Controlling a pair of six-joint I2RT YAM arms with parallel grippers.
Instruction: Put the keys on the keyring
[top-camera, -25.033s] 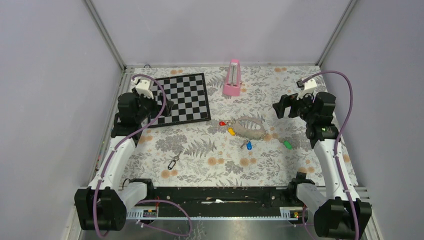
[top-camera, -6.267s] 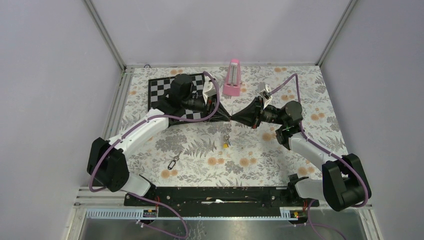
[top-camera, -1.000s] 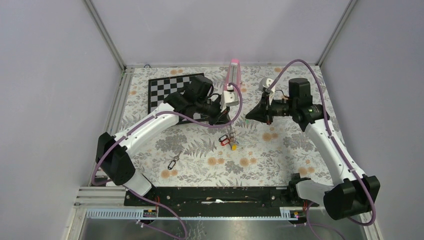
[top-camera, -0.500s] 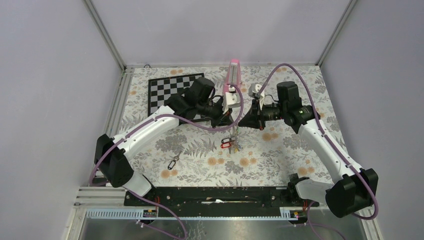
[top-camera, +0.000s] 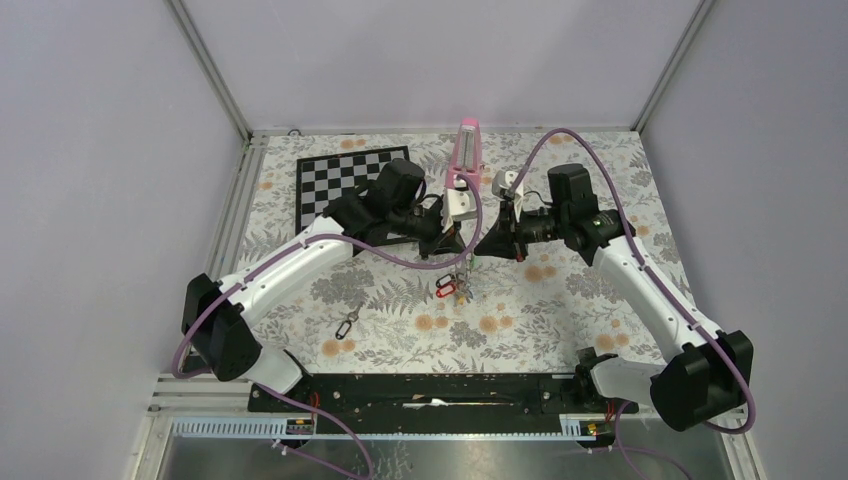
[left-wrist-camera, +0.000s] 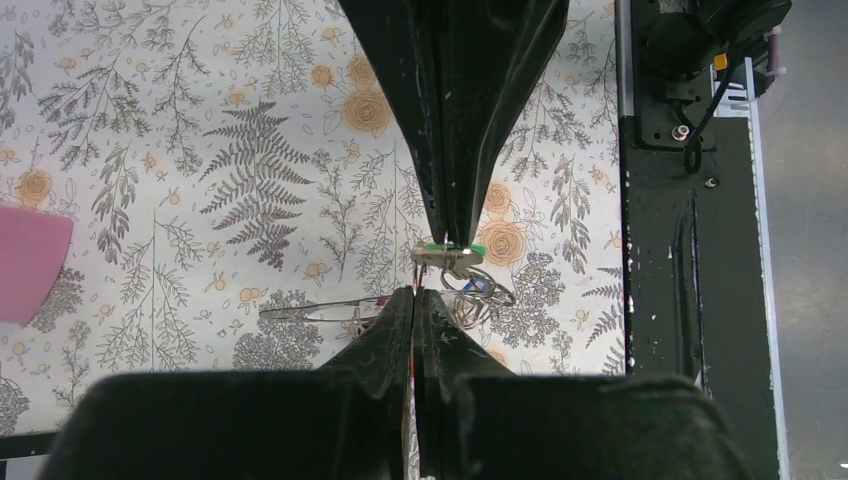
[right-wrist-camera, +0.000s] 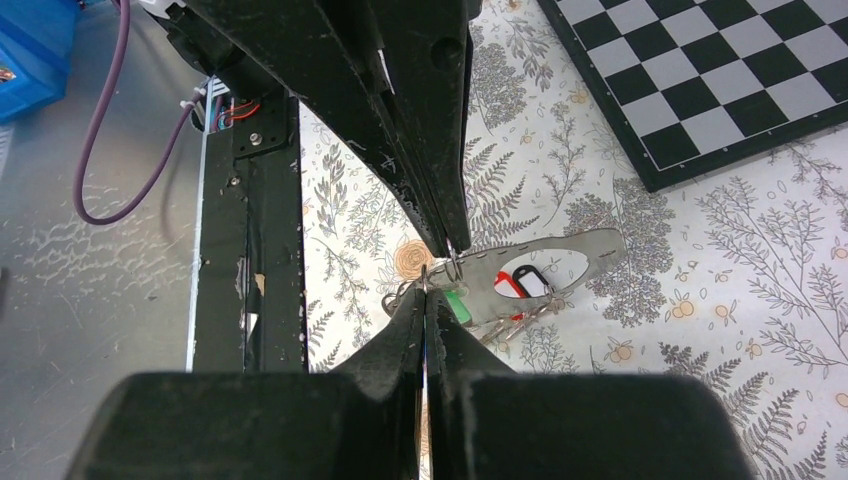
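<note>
My left gripper (top-camera: 461, 249) and right gripper (top-camera: 477, 250) meet tip to tip above the middle of the table, both shut. In the left wrist view the left gripper (left-wrist-camera: 415, 293) pinches the thin grey keyring (left-wrist-camera: 320, 308), whose wire loop runs off to the left. The right gripper (right-wrist-camera: 425, 291) is shut on the small ring of the green-tagged key (right-wrist-camera: 456, 304). That same green tag (left-wrist-camera: 455, 249) sits at the right gripper's tips in the left wrist view. Red (right-wrist-camera: 507, 286) and black (right-wrist-camera: 530, 277) tagged keys hang on the keyring (right-wrist-camera: 590, 245) below. The bunch of keys (top-camera: 450, 288) dangles well above the cloth.
A chessboard (top-camera: 345, 185) lies at the back left, and a pink metronome (top-camera: 466, 150) stands behind the grippers. A black-tagged key lies on the flowered cloth at the front left. The black base rail (top-camera: 430, 390) runs along the near edge.
The right gripper has moved left to meet the left gripper's tips. The hanging bunch of keys has shifted slightly left with the left gripper.
</note>
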